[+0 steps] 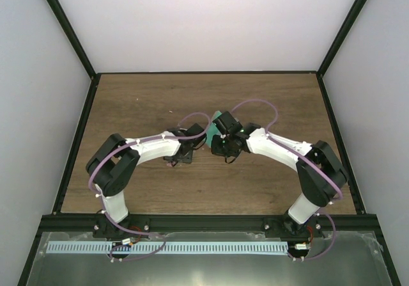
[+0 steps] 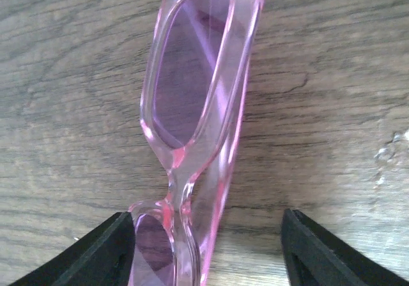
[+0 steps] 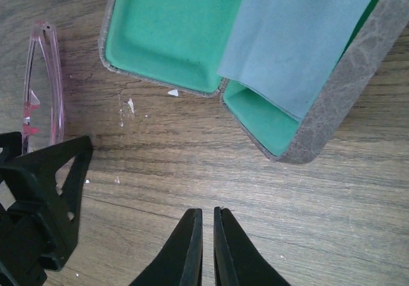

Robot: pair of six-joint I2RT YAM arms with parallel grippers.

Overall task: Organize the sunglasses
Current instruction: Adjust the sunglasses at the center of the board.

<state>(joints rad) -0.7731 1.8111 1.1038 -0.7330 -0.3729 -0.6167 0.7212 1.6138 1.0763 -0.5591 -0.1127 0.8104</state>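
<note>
The sunglasses [image 2: 192, 94], a slim folded pair with a clear pink frame and purple-pink lenses, lie on the wooden table. My left gripper [image 2: 206, 235] is open and low over them. Its left finger [image 2: 105, 251] is against the near lens and its right finger [image 2: 313, 251] stands well clear of the frame. In the right wrist view the sunglasses [image 3: 43, 81] lie at the left edge, with the left gripper [image 3: 45, 196] over their near end. My right gripper [image 3: 208, 219] is shut on nothing and hovers above bare wood near the case.
An open grey case [image 3: 160, 30] with green lining lies beyond the right gripper, with a light blue cloth [image 3: 300, 36] draped in its right half. In the top view both arms meet mid-table and the case [image 1: 220, 118] shows behind them. White specks [image 3: 128, 107] dot the wood.
</note>
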